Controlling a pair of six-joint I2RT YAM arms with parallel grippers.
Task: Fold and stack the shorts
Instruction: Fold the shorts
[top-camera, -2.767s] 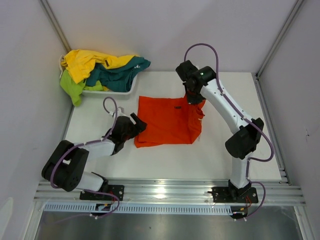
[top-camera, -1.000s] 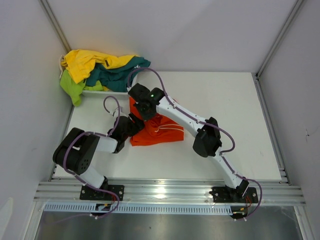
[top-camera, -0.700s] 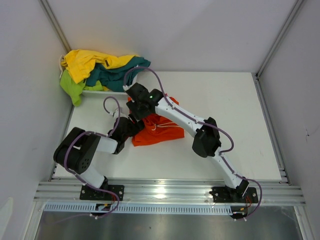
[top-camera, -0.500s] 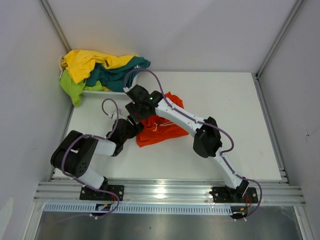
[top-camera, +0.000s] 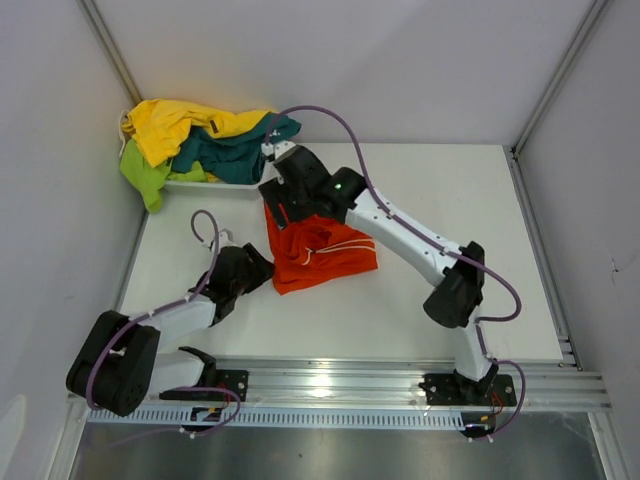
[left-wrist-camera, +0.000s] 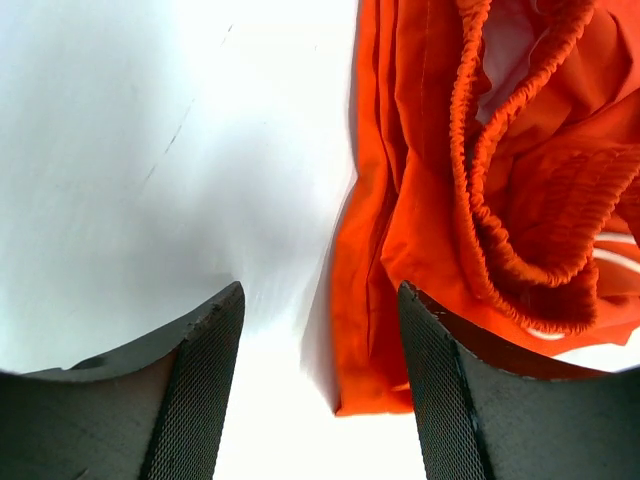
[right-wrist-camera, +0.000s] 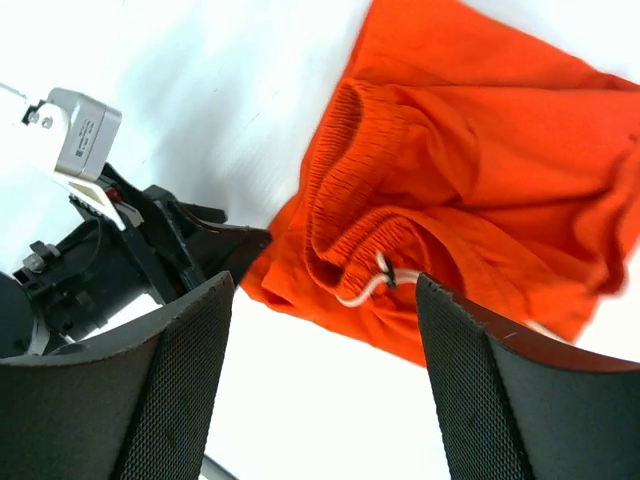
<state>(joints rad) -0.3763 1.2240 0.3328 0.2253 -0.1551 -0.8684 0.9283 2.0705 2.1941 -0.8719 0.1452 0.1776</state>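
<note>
Right gripper (right-wrist-camera: 322, 290) hung with its jaws apart and empty over the orange shorts (top-camera: 325, 255). These lay roughly folded on the table (top-camera: 480, 200), near the basket (top-camera: 255, 182). Left gripper (left-wrist-camera: 320, 295) was also apart at their left edge, holding nothing. I judge the cloth light, soft and limp. A pinch at a hem corner or the thick waistband (right-wrist-camera: 335, 190) should hold best. The shorts looked bright, wrinkled, with a white drawstring (right-wrist-camera: 360, 293) showing.

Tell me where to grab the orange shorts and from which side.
Take the flat layered edge of the orange shorts, sliding in low from the left gripper's side: the layers there lie aligned and face its open jaws, while the elastic waistband is bunched up.
</note>
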